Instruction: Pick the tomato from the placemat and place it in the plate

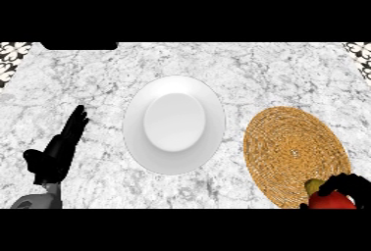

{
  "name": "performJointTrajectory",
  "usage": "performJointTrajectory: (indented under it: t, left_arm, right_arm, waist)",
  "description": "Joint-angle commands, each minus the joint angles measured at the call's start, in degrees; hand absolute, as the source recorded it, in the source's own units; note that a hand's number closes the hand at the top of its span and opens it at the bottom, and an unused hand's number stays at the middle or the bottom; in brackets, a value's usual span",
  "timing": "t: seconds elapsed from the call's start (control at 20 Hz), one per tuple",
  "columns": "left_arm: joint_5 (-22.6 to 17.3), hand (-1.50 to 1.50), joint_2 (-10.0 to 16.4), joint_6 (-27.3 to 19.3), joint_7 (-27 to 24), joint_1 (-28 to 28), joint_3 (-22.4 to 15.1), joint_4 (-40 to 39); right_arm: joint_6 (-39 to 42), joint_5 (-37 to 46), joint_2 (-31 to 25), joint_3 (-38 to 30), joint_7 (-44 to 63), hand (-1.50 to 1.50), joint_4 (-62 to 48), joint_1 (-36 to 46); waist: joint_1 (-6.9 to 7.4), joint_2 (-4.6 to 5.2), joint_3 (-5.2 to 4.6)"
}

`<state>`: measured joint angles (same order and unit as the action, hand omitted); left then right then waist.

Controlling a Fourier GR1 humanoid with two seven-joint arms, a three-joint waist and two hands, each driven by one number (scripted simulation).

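Note:
A white plate (174, 125) lies in the middle of the marble counter. To its right lies a round woven placemat (293, 152). At the placemat's lower right edge, the red tomato (334, 201) sits in my right hand (346, 185), whose black fingers curl over its top. Most of that hand is cut off by the view's lower right corner. My left hand (56, 149) rests at the left of the plate, fingers straight and pointing up, holding nothing.
The grey-white marble counter (239, 63) stretches around the plate and placemat. A dark object (78, 45) shows at the far top left edge. Patterned tile (13, 54) appears in both upper corners.

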<state>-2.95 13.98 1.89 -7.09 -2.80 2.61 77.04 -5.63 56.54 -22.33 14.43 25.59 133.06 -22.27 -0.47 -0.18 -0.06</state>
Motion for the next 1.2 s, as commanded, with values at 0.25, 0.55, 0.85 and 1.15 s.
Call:
performJointTrajectory:
  t: [0.25,0.55,0.85,1.15]
  left_arm:
    - [1.12,0.00,0.05,0.89,1.14,0.31,-0.55,1.67]
    - [0.68,0.00,0.21,1.48,2.96,-0.84,0.77,2.92]
    - [1.74,0.00,-2.02,0.42,3.35,0.80,-0.49,4.41]
    - [1.60,0.00,-1.00,1.89,-0.18,-3.71,1.83,-2.65]
  right_arm:
    - [8.50,8.30,6.18,8.10,11.81,1.50,6.29,15.80]
    - [17.14,9.76,12.51,12.22,19.15,1.50,-1.01,31.69]
    - [14.55,9.79,22.00,13.58,19.92,1.50,-19.48,44.42]
    - [0.76,4.53,22.26,15.30,19.26,1.50,-38.13,52.03]
  waist:
    - [0.93,0.12,-0.02]
    - [0.86,0.12,0.01]
    - [1.23,0.17,0.05]
    - [1.33,0.35,0.05]
